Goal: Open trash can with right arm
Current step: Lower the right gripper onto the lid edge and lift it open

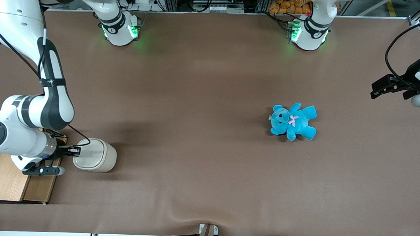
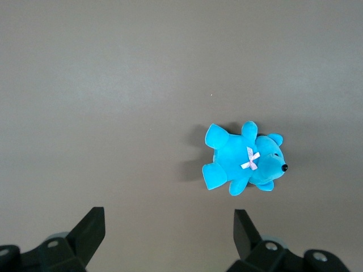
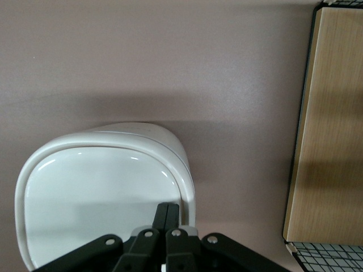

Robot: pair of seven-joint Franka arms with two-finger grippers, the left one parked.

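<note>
The cream-white trash can (image 1: 96, 155) stands on the brown table at the working arm's end, its flat lid (image 3: 96, 204) lying closed inside the rim. My right gripper (image 1: 76, 150) hangs low over the can's edge nearest the wooden box. In the right wrist view the gripper (image 3: 168, 211) is shut, its two black fingertips pressed together with nothing between them, over the lid just inside the rim (image 3: 189, 192). Whether the tips touch the lid I cannot tell.
A wooden box (image 1: 17, 179) sits beside the can under the right arm's wrist; it also shows in the right wrist view (image 3: 329, 124). A blue teddy bear (image 1: 293, 121) lies on the table toward the parked arm's end and in the left wrist view (image 2: 244, 161).
</note>
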